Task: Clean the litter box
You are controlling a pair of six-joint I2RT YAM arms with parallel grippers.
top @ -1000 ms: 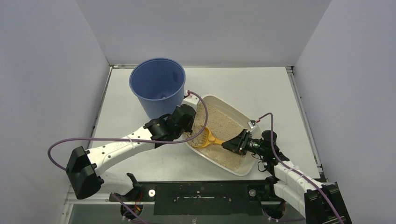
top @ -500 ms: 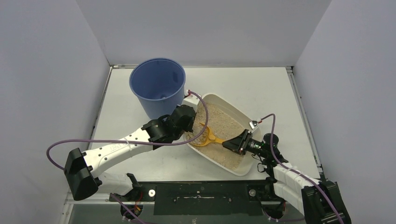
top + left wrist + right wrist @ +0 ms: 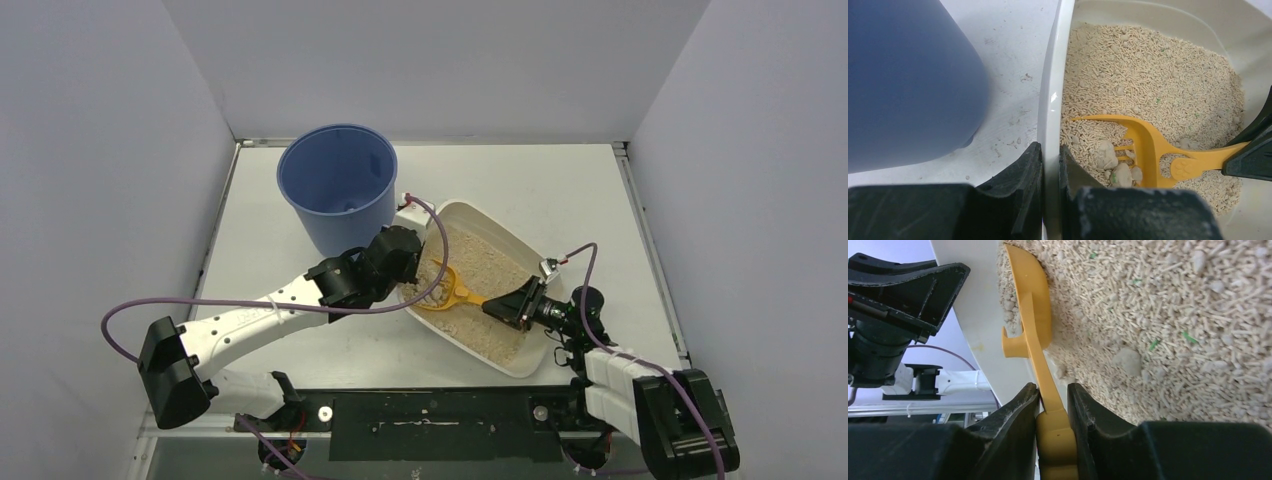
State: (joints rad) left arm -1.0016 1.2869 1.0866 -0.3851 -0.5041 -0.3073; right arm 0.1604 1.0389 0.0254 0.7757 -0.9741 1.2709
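The litter box point(image 3: 505, 226) is a shallow white tray of tan pellets lying at an angle in the middle of the table. My left gripper point(image 3: 408, 283) is shut on its left rim point(image 3: 1050, 100), one finger outside and one inside point(image 3: 1049, 150). My right gripper point(image 3: 492, 305) is shut on the handle of a yellow slotted scoop point(image 3: 447, 293). The scoop's head point(image 3: 1148, 145) rests in the litter close to the left wall and carries a few grey clumps point(image 3: 1105, 155). In the right wrist view the handle sits between my fingers point(image 3: 1053, 390), with the scoop point(image 3: 1035, 305) edge-on against the box wall point(image 3: 978, 315).
A tall blue bucket point(image 3: 338, 185) stands just behind and to the left of the box, close to my left wrist point(image 3: 903, 85). Purple cables loop off both arms. Grey walls close in the table on three sides.
The right gripper has barely moved and the scoop's head is still close to the box's left wall. The left gripper has stayed on the rim.
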